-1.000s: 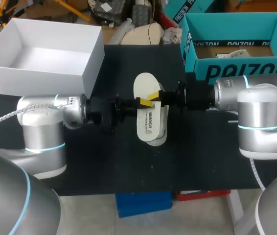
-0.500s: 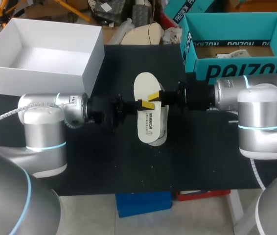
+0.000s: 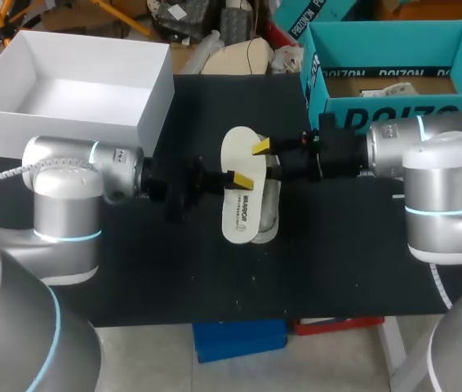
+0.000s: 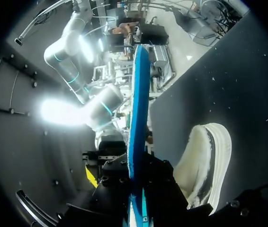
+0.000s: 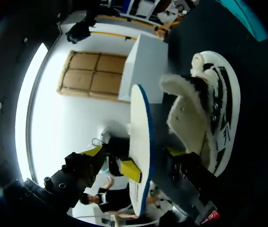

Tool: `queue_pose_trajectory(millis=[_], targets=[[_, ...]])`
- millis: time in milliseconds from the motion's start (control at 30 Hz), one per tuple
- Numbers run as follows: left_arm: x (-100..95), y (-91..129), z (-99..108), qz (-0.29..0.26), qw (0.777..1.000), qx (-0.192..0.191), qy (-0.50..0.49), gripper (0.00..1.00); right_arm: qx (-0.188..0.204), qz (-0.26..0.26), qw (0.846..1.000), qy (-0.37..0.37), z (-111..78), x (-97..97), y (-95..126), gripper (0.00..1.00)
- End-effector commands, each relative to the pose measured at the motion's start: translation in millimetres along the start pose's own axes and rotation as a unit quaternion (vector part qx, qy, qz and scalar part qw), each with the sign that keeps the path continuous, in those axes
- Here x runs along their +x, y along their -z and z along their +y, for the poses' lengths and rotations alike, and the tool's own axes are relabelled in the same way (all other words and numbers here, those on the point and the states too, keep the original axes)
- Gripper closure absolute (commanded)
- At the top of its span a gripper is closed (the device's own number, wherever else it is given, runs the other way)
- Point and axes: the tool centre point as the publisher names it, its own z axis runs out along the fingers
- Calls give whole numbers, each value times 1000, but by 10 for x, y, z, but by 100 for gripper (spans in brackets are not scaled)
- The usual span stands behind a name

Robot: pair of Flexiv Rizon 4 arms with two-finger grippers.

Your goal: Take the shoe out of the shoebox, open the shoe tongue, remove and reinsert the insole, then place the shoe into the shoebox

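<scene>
The insole (image 3: 242,189) hangs tilted above the worktop (image 3: 133,269), white face up, directly over the fleece-lined shoe (image 3: 268,216), which lies at the middle of the worktop. My left hand (image 3: 235,178) is clenched on the insole from the left side, about midway along it. In that hand's wrist view the insole runs edge-on straight out from between the fingers, its blue underside turned toward the shoe. My right hand (image 5: 133,151) is released, with its fingers spread wide on either side of the insole. One yellow tip stands well clear of the white face, the other just off the blue side. The white shoebox (image 3: 76,90) sits at the far left, well apart from the shoe.
</scene>
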Motion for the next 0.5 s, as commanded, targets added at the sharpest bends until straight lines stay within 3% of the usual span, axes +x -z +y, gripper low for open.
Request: queue_pose_trajectory(millis=[33,100,500], targets=[[-77,86,-66,48,999,5,-3,100,-5,-34,999,7,-64,114,172,0],[-63,118,-96,74,997,8,-14,100,-8,-43,999,12,-65,128,204,0],[-63,118,-96,74,997,8,-14,100,-8,-43,999,12,-65,128,204,0]])
